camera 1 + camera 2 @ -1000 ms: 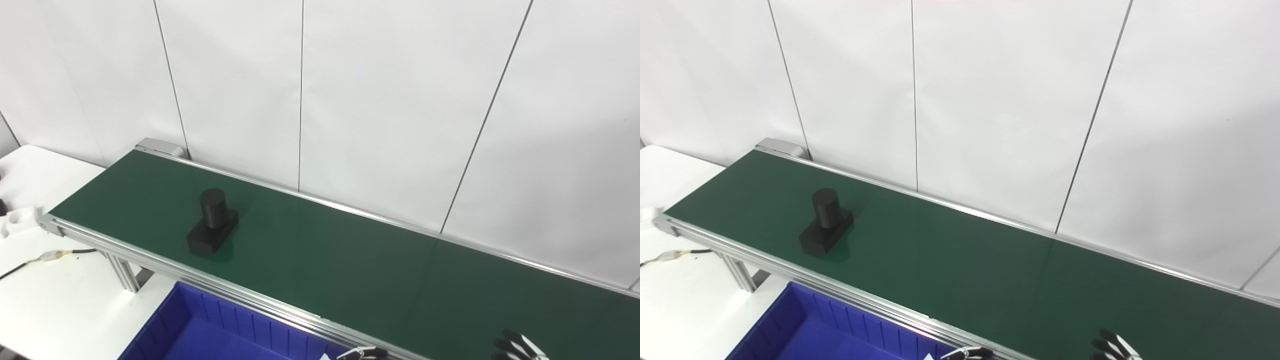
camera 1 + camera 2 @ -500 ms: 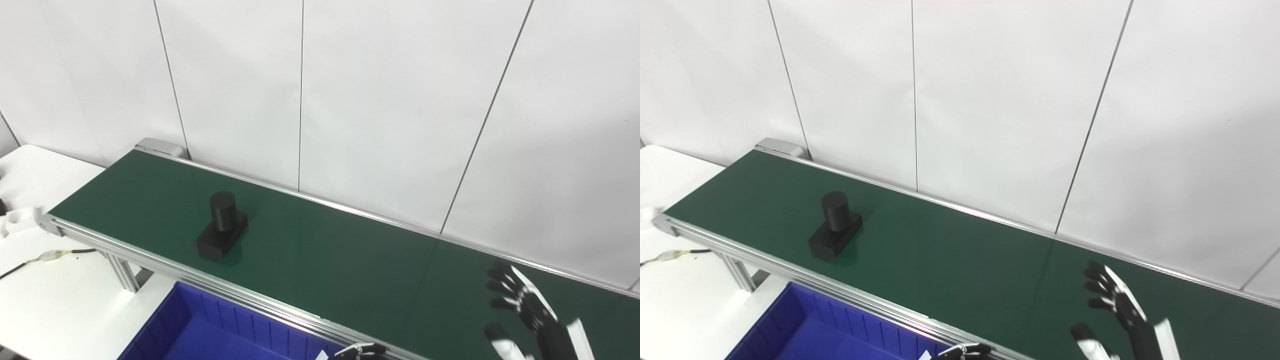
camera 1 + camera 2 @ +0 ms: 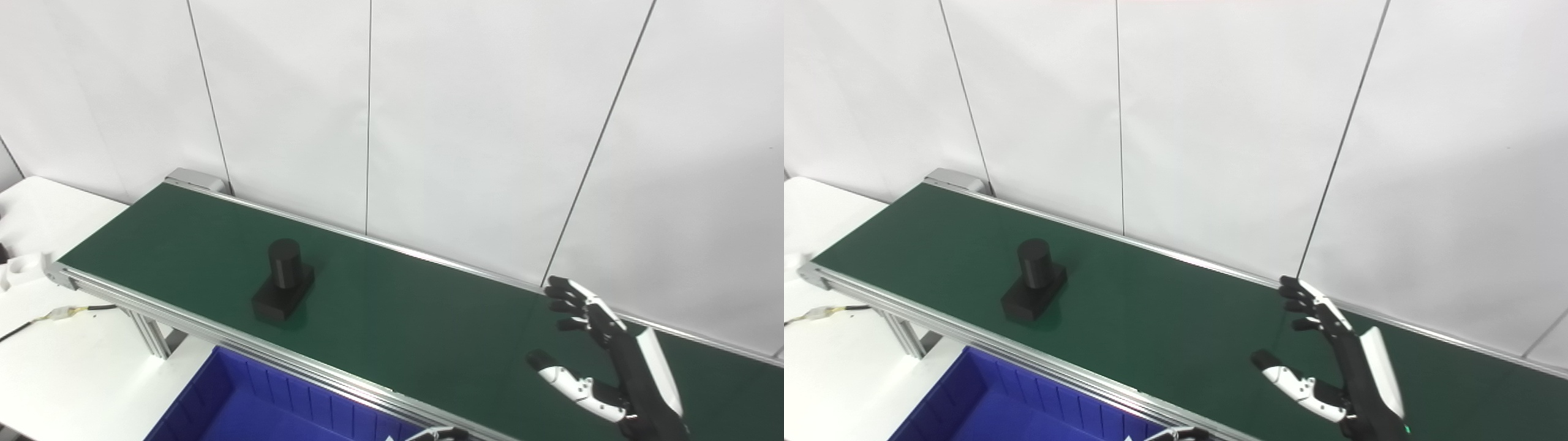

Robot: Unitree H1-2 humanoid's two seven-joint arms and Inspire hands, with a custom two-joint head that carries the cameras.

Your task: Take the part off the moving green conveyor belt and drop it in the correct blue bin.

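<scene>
Green is the conveyor belt [image 3: 429, 318], which runs from the upper left to the lower right in front of a white panel wall [image 3: 478, 122]. On the belt, in its left part, stands the part [image 3: 283, 280]: a black piece with an upright cylinder on a flat rectangular base. Nothing touches it. The right hand [image 3: 603, 355] is held above the right part of the belt, well apart from the part. Its fingers [image 3: 572, 303] are spread and stretched toward the wall, its thumb points to the left, and it holds nothing. Of the left hand [image 3: 438, 433] only dark fingertips show at the bottom edge, so I cannot tell if it is open or closed. The blue bin [image 3: 245, 398] stands just beside the near rail of the belt, below the part. A white table [image 3: 67, 361] with a thin cable [image 3: 58, 315] is on the left.
</scene>
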